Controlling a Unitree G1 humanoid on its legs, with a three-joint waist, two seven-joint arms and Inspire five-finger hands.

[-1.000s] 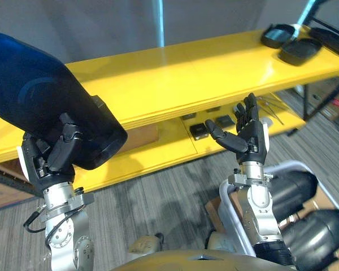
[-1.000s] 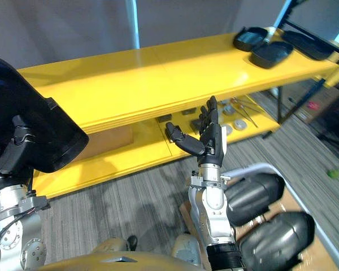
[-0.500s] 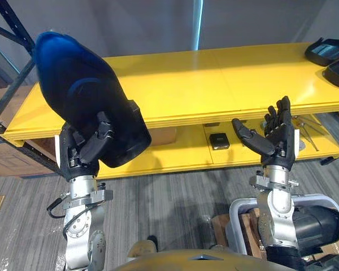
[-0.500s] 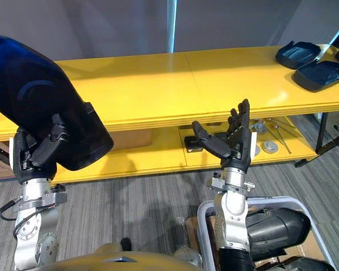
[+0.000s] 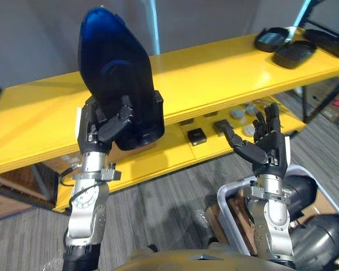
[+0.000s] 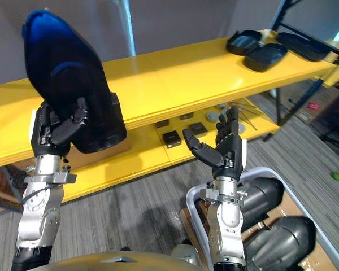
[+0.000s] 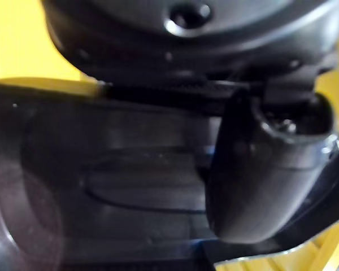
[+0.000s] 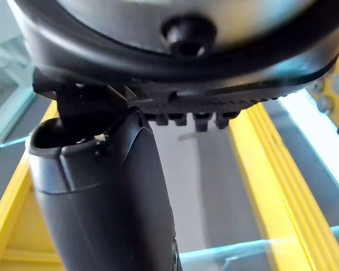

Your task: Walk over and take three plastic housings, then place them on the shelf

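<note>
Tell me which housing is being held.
The blue-black housing gripped upright in the left hand, before the yellow shelf; two others lie in the grey bin.

I see three shallow black plastic trays (image 5: pixel 273 38) lying close together, far off to the right and high up. Lower down sit two small black square boxes (image 5: pixel 196 135) side by side, and near them are some little round grey discs (image 5: pixel 236 113). The floor is grey striped carpet (image 5: pixel 175 192). A grey bin with a pale rim (image 5: pixel 226 192) sits low at the right. Further back, a brown cardboard box (image 6: pixel 305 99) stands near a black metal frame leg (image 6: pixel 278 101).
</note>
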